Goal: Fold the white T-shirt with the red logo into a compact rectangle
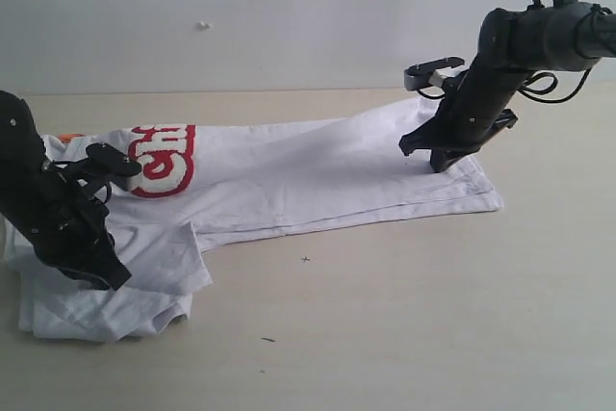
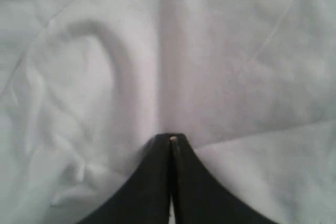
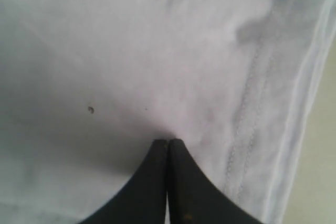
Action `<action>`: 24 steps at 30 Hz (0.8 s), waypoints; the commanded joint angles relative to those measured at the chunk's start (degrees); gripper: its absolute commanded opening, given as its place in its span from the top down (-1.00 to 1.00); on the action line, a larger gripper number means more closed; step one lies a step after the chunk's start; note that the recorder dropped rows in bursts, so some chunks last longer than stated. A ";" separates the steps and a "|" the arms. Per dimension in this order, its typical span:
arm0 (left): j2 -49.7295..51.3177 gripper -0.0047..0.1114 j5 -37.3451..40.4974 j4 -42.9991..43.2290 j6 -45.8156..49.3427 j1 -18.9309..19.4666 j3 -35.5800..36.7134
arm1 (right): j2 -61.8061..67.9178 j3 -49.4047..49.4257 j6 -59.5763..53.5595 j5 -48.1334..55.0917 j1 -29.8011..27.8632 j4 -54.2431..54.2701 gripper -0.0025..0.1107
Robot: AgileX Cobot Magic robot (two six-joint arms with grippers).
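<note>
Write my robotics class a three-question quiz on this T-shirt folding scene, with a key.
1. True or false: the left gripper and the right gripper both stand open.
2. Which gripper is nearer the red logo? A) left gripper B) right gripper
3. Short answer: what do both grippers' tips rest on?

Key
1. False: both are shut.
2. A
3. The white T-shirt.
</note>
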 commanded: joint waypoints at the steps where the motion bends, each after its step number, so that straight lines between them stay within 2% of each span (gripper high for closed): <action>1: 3.57 0.92 9.19 6.91 -3.58 0.05 5.25 | -1.84 8.58 -0.03 -0.54 -0.11 -0.79 0.96; 4: 3.57 0.92 10.94 6.21 -3.60 0.05 6.46 | -3.81 13.32 -0.03 -3.29 -0.11 -0.79 0.96; 8: 3.47 0.92 18.28 6.10 -3.60 -0.65 7.39 | -5.44 16.95 -0.03 -4.76 -0.11 -0.79 0.96; 15: 1.91 0.92 25.84 6.64 -3.59 -7.80 8.45 | -7.69 17.25 -0.03 -3.66 -0.10 0.28 0.96; 19: -0.23 0.92 21.21 7.26 -4.86 -8.52 8.45 | -9.08 17.25 -0.18 -3.32 -0.10 1.90 0.96; 24: -6.63 0.92 9.86 8.55 -8.41 -5.56 8.45 | -9.55 17.25 -1.58 -3.15 -0.10 3.63 0.96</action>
